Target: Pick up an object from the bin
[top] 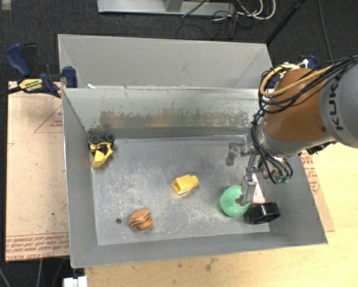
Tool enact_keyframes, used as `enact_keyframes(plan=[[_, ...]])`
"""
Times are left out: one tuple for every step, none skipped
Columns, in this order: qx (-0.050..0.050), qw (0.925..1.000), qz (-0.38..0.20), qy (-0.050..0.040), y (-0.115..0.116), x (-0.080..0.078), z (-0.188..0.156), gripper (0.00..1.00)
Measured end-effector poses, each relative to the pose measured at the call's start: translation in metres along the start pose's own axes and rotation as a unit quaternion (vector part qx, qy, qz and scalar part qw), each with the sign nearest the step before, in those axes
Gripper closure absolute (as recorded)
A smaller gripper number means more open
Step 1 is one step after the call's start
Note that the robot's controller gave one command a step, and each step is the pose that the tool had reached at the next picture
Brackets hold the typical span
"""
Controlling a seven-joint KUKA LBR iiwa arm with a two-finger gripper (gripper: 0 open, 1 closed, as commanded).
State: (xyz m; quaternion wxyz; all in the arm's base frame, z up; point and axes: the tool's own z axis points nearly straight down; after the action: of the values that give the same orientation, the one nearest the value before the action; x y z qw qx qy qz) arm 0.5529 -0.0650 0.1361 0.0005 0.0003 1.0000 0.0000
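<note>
Just beside gripper (248, 195): green lump (229, 204), black cylinder (263, 212); yellow block (185, 185) apart.

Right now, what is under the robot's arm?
Under the arm lie a green round thing and a black thing, in the near right corner of the bin. The arm's tip covers part of the green one, so that part is hidden.

1 arm (340, 106) in from the right, grey link w/ orange wrist cover (292, 115), yellow+black cables (273, 79) looped over it. Gripper (248, 187) hangs below wrist, pointing down, low at front-right of bin (167, 109). Upper link runs off at right edge.
</note>
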Motion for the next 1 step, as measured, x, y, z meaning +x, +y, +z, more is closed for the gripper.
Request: enact_keyframes(plan=[[-0.001, 0.9992, -0.040, -0.0039, -0.0151, 0.0101, 0.0171, 0.00]])
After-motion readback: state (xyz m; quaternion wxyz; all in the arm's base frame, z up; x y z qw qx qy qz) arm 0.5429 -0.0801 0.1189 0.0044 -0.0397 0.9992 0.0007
